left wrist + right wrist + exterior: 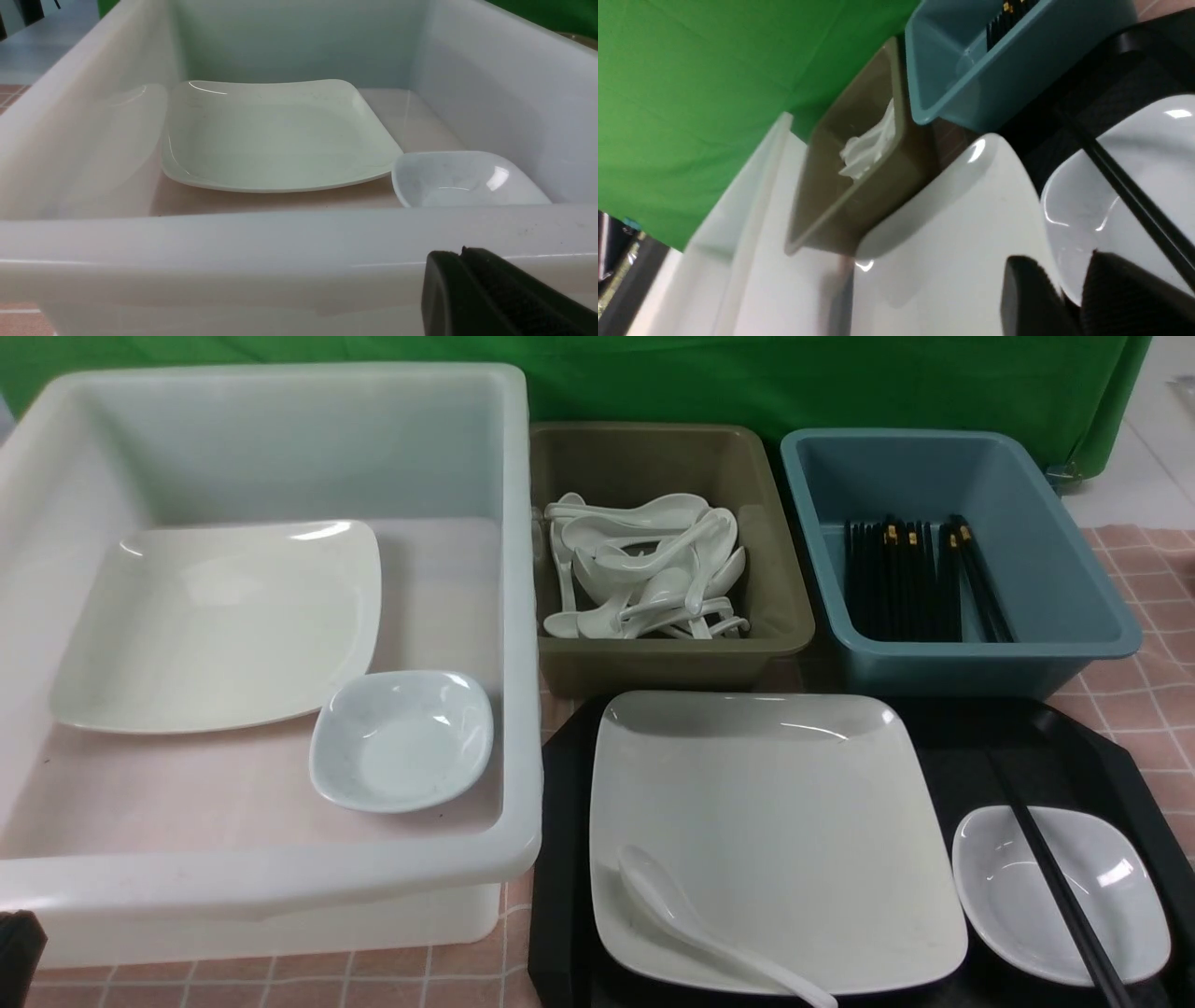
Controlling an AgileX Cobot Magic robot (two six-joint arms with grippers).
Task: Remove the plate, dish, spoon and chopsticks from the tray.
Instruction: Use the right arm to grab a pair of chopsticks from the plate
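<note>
Tray [971,756] nearest, right of centre, carrying all four items.
Plate [775,821] fills its middle; dish [1027,915] sits just right of the plate; chopsticks [1057,887] lie across the dish; spoon [658,891] rests on the plate's near-left corner. Left gripper [463,254] closed, empty, outside the tub [233,242]. Right gripper [1059,275] parted, holding nothing, at the plate's edge.

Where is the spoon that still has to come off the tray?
In the front view, the spoon lies on the near-left corner of the plate, on the tray, just right of the white tub.
</note>
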